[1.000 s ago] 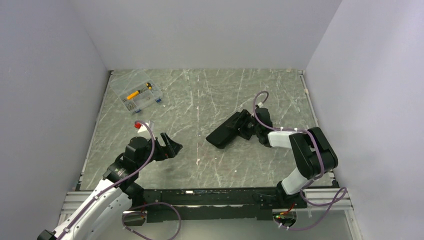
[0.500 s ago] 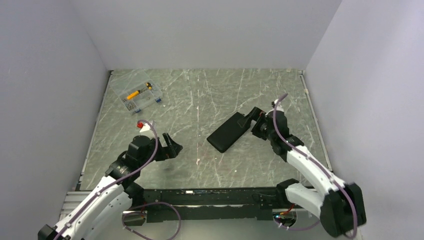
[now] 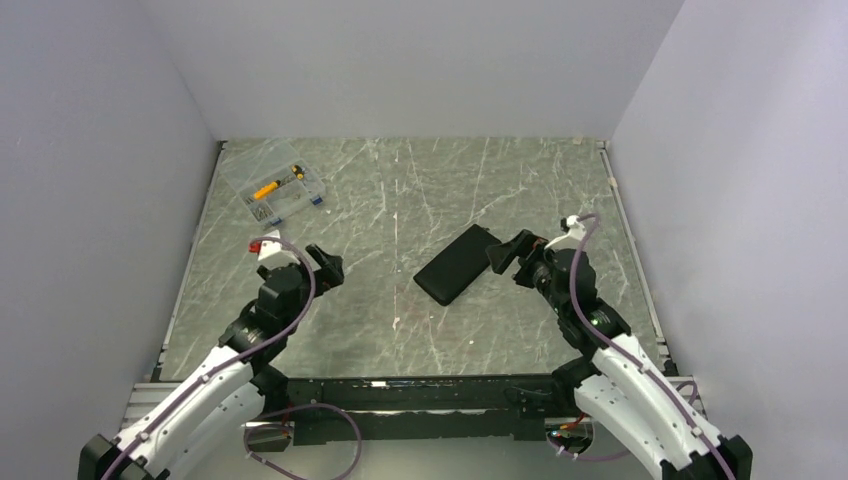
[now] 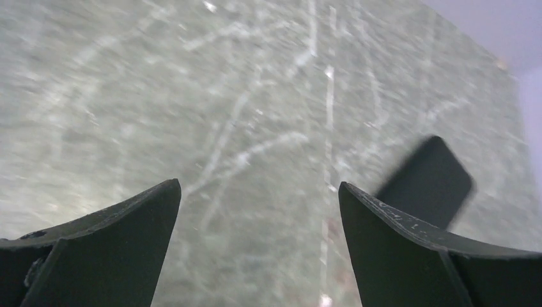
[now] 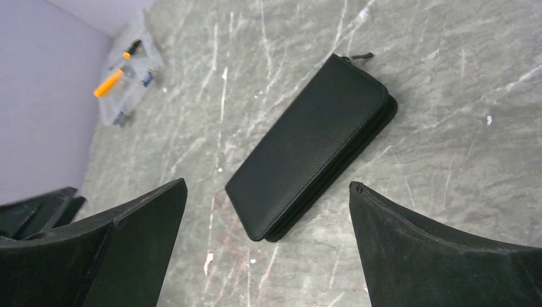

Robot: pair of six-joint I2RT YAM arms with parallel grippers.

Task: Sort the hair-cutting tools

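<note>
Our left gripper (image 4: pixel 259 185) has its jaws spread wide with nothing between them, only bare table (image 3: pixel 400 190) below. It hangs over the left half of the table, pointing toward the middle. Our right gripper (image 3: pixel 510 250) is likewise spread wide and grips nothing. It sits just beside the right edge of the black case (image 5: pixel 313 144), and its wrist view looks down on the case between the two fingers (image 5: pixel 409 243).

We count two containers. The black case is one flat, zipped rectangle lying diagonally near the middle of the table, between the two grippers and closer to the right one. It is closed, its zip pull (image 5: pixel 361 56) lies at the far end, and we cannot tell what is inside. The clear plastic box (image 3: pixel 273 188) is the other, well apart from the case near the far-left corner. In its open tray we see one yellow-orange piece (image 5: pixel 110 83), one shorter dark piece with a yellow end, and several small parts too small for us to count. Two small blue bits sit on its edge.

The scissors and the comb do not show in any of our views, so we cannot tell where they lie.

We count two arms, each trailing one purple cable (image 3: pixel 300 300).
</note>
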